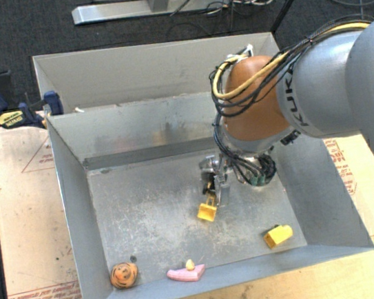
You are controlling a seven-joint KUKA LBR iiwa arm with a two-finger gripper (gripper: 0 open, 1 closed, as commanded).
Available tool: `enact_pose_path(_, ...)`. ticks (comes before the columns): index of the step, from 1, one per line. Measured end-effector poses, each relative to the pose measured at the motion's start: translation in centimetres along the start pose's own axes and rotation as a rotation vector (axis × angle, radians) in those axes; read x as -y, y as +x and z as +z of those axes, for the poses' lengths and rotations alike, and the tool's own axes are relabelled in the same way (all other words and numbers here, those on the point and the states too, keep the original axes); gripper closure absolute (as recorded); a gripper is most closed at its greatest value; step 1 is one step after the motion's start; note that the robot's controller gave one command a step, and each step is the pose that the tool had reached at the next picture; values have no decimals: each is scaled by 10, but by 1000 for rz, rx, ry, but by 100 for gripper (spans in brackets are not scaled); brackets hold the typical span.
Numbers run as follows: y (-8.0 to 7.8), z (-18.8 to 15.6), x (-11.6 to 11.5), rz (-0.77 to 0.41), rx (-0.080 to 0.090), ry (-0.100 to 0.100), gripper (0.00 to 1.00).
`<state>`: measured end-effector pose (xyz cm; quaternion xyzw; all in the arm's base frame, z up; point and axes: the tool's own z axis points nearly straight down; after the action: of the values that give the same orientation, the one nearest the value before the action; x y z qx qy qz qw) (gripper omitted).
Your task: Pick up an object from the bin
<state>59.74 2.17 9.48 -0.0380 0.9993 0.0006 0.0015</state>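
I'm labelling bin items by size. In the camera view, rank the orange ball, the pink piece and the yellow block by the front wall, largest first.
Largest: orange ball and yellow block, alike, so unranked between them.
Smallest: pink piece, longer but much thinner.

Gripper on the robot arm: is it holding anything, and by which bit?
The gripper looks to pinch the small yellow block by its top edge, near the middle of the grey metal bin.
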Motion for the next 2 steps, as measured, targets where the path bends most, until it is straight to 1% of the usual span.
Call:
enact_pose_path(1, -36, -25, 19, 11, 1, 0, 100)
enact_pose_path(2, -36, -25, 19, 11, 1, 0, 100)
